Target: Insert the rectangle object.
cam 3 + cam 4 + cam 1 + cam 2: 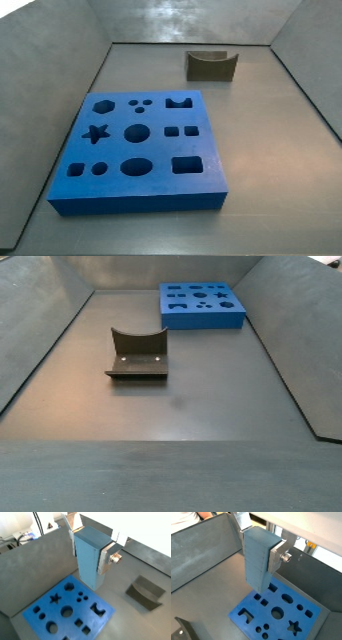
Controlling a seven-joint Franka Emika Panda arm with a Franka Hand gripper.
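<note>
Rectangle object (pixel 90 557) clamped upright in tool (pixel 259 549), poised above blue board (pixel 67 609), long axis vertical for slot entry; block (pixel 211 65) at board's 1 o'clock.

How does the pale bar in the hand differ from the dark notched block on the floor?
The pale bar is grey-blue, long and plain; the notched block is dark olive-brown, short and wide, with a U-shaped cut in its top.

The bar hangs upright in the wrist views, clamped in the hand above the blue board; the block rests free on the floor, apart from the board.

Both are far smaller than the board.
</note>
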